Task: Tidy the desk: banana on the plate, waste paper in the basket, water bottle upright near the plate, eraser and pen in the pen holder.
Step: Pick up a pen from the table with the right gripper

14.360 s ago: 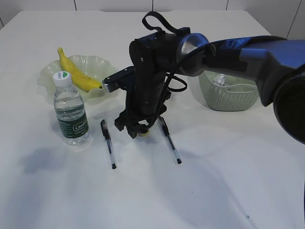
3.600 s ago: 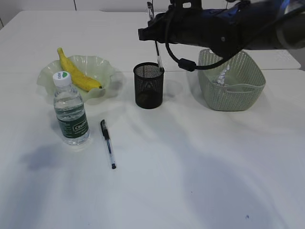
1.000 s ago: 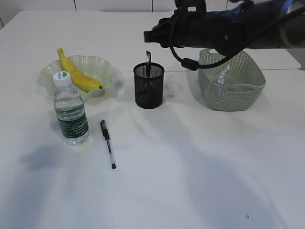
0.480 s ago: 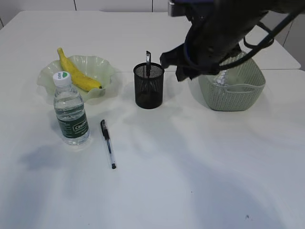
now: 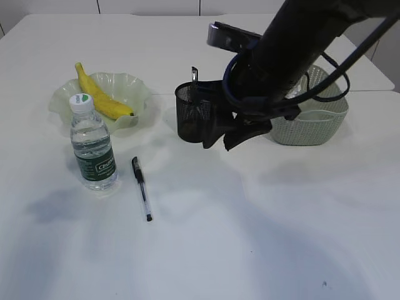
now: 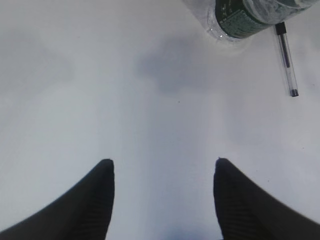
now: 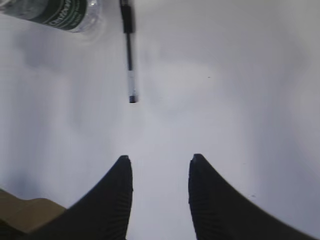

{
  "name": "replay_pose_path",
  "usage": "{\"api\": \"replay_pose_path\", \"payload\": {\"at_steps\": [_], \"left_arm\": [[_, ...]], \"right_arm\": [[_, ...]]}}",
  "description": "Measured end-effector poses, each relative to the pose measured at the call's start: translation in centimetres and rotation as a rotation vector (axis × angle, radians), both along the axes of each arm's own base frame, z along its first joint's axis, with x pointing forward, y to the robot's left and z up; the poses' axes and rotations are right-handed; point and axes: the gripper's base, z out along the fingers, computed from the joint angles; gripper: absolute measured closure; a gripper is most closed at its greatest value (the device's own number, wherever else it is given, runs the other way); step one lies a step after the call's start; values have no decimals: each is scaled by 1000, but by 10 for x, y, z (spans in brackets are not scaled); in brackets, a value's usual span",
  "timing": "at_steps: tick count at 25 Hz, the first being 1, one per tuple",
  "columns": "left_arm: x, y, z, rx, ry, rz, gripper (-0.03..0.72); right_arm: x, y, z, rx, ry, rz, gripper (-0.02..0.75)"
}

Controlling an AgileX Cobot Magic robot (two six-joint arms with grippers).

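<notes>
Right gripper (image 5: 226, 136) hovers beside mesh pen holder (image 5: 190, 115), jaws parted, empty. Left gripper (image 6: 162, 200) parted, empty above table (image 6: 100, 75). Loose pen (image 5: 141, 187) at water bottle's (image 5: 92, 145) 3 o'clock. Banana (image 5: 100, 94) on plate (image 5: 134, 87). Paper in basket (image 5: 312, 122).

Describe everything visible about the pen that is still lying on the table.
The pen is a slim stick pen with a clear barrel, a black cap and clip at the far end and a dark tip at the near end. It lies flat on the white table, just right of the upright water bottle without touching it, in front of the mesh pen holder. Nothing grips it: the right gripper hangs open above the table, short of the pen's tip.
</notes>
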Motion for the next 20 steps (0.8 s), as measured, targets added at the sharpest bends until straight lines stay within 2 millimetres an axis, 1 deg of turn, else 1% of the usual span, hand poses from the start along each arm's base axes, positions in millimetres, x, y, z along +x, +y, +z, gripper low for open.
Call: {"api": "replay_pose_path", "payload": {"at_steps": [3, 8, 13, 15, 20], "left_arm": [[0, 0, 0, 0, 2, 0, 246], [0, 0, 0, -1, 4, -1, 246], [0, 0, 0, -1, 4, -1, 246], [0, 0, 0, -1, 4, -1, 246], [0, 0, 0, -1, 4, -1, 245]], "right_arm": [[-6, 15, 4, 48, 0, 19, 442], [-12, 40, 14, 106, -79, 44, 435], [-10, 46, 20, 124, -93, -10, 434], [-8, 47, 18, 116, -93, -14, 434], [-3, 51, -1, 84, -42, -21, 434]]}}
